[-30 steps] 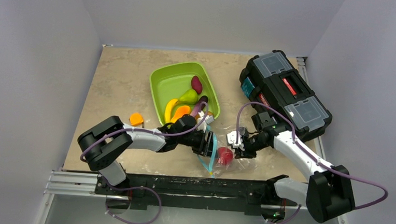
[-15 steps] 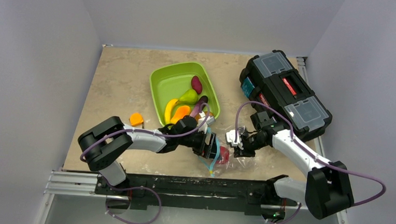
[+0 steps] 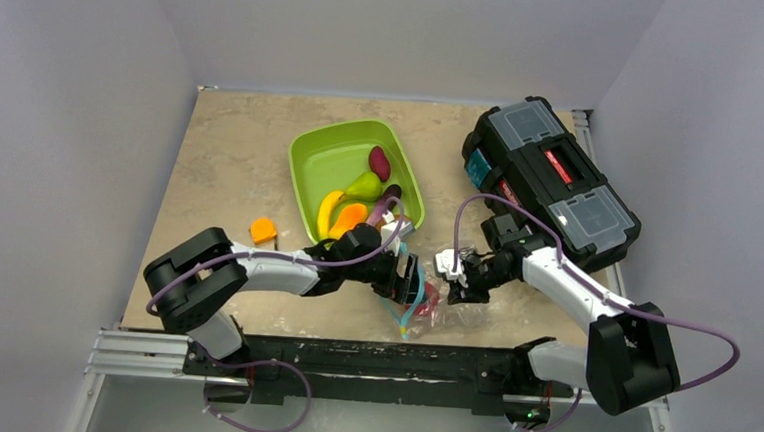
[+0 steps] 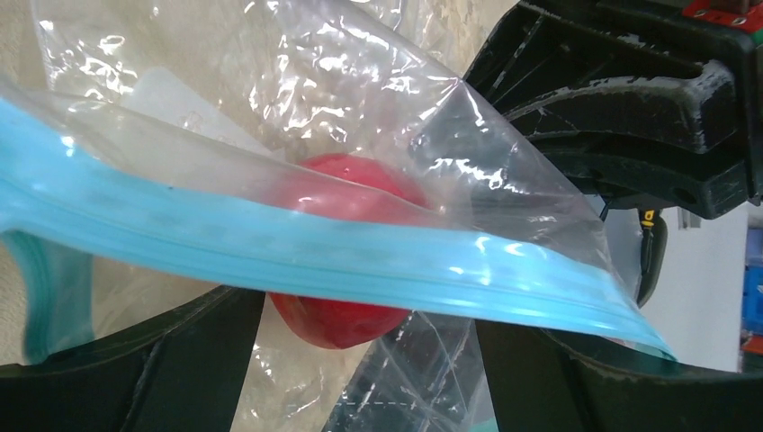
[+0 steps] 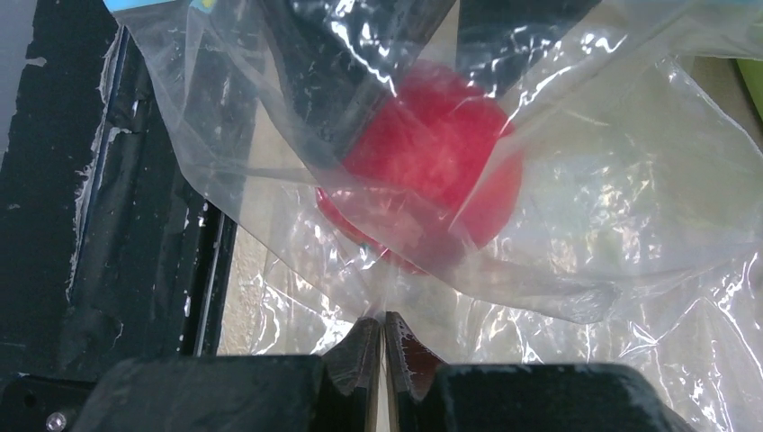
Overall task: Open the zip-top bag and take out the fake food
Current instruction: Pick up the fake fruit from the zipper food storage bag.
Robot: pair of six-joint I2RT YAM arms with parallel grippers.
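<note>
Zip-top bag (image 3: 421, 307): lower centre of top view, between both grippers. Red apple (image 4: 337, 319) inside, dead ahead of left gripper (image 3: 409, 280). Its jaws are spread, with zip strip (image 4: 180, 229) lying crosswise before them. Right gripper (image 5: 385, 331): jaws closed, pinching bag film at right. Left arm judged nearer apple.

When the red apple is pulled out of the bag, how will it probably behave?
The apple looks round and glossy, so it probably slips easily and may roll once released. The bag is thin and crinkled, so it likely drags along.
</note>
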